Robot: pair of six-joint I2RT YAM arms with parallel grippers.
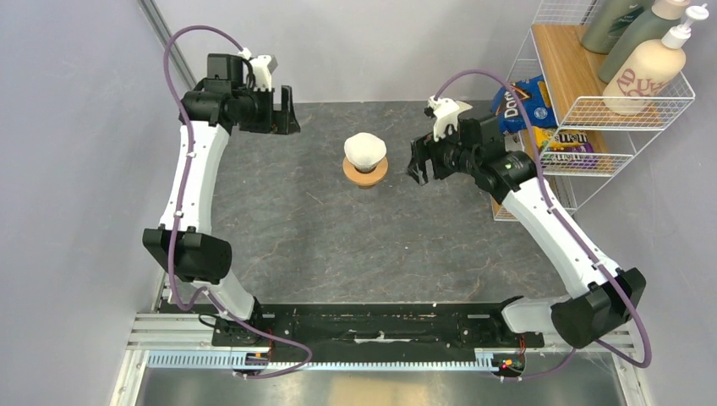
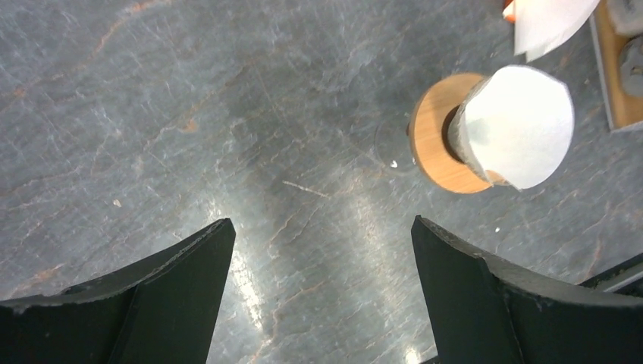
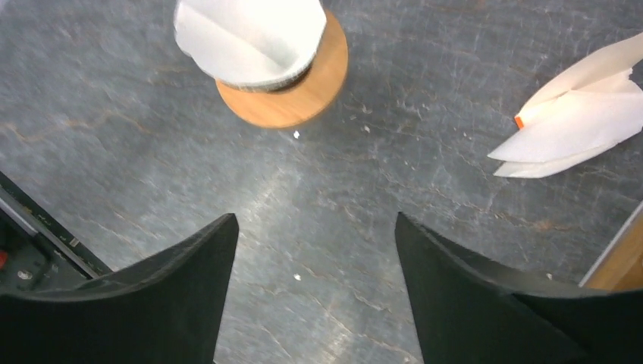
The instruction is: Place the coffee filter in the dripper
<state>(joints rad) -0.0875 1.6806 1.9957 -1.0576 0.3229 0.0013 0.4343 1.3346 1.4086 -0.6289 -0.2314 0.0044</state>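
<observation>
— Where is the coffee filter [image 1: 364,149]?
— In the dripper [image 1: 365,172], mid-worktop [image 1: 338,245]. Its white paper rises above the wooden collar and rests there by its own weight (slightly askew, I'd judge).
— And the arms?
— The right tool [image 1: 420,161] hangs just beside the dripper, jaws apart with nothing between them, forearm reaching in from the right. The left tool [image 1: 283,110], also wide and empty, is well apart at the far left with its elbow folded, leaving the dripper room.
</observation>
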